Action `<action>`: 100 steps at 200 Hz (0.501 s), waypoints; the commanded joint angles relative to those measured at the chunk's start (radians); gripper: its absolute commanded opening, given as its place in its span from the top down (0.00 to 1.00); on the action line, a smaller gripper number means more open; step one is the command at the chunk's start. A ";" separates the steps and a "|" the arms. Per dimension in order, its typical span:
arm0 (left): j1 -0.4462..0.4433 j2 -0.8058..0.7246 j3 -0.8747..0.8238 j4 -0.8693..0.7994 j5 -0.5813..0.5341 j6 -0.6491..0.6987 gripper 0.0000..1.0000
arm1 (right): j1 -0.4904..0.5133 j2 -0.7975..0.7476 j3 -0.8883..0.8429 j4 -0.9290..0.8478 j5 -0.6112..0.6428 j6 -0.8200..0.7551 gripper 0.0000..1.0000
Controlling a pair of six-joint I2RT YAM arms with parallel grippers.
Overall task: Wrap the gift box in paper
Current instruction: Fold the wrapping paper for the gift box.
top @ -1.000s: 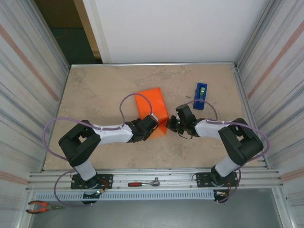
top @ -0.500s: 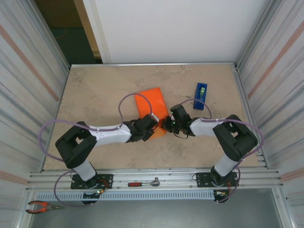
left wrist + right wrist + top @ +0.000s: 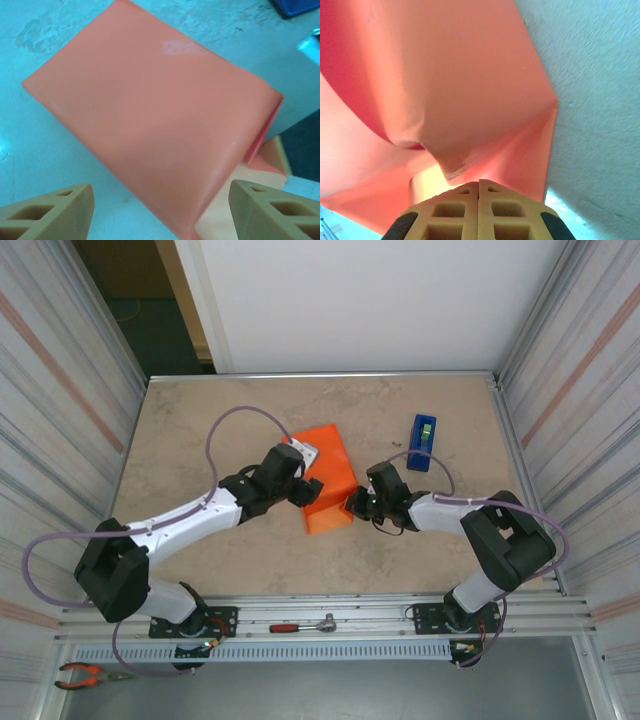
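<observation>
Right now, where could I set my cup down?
Bare: the table's far-left corner beyond the gift box, and the far strip behind it. Crowded: the middle, where left hand and right hand flank the paper, tape dispenser nearby.

Thin orange paper (image 3: 325, 480) is matt and smooth, with a soft sheen along its folds and one pale, slightly shiny patch on top. It lies on a tabletop (image 3: 200, 440) with a matt, mottled beige, stone-like finish. The fingers (image 3: 55, 212) of the left hand (image 3: 160, 205) are dull tan plastic, moulded with open lattice cells; the right hand (image 3: 479, 197) has the same plastic, edged with black rubbery pads. A tape dispenser (image 3: 422, 442) is glossy blue plastic. The side walls (image 3: 60, 440) are pale, striped, curtain-like fabric, and the near rail (image 3: 330, 610) is bare, silvery metal.
</observation>
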 commanded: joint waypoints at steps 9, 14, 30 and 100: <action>0.059 0.014 0.003 -0.023 0.035 -0.094 0.27 | -0.012 -0.021 -0.019 -0.020 -0.004 -0.023 1.00; 0.071 0.018 0.001 -0.022 0.036 -0.105 0.26 | -0.010 -0.017 -0.024 -0.020 -0.001 -0.022 1.00; 0.109 0.031 -0.011 -0.006 0.059 -0.139 0.25 | -0.009 0.001 -0.023 -0.012 0.004 -0.021 1.00; 0.221 0.075 -0.024 0.043 0.140 -0.203 0.22 | 0.057 0.077 -0.016 0.015 -0.005 -0.003 1.00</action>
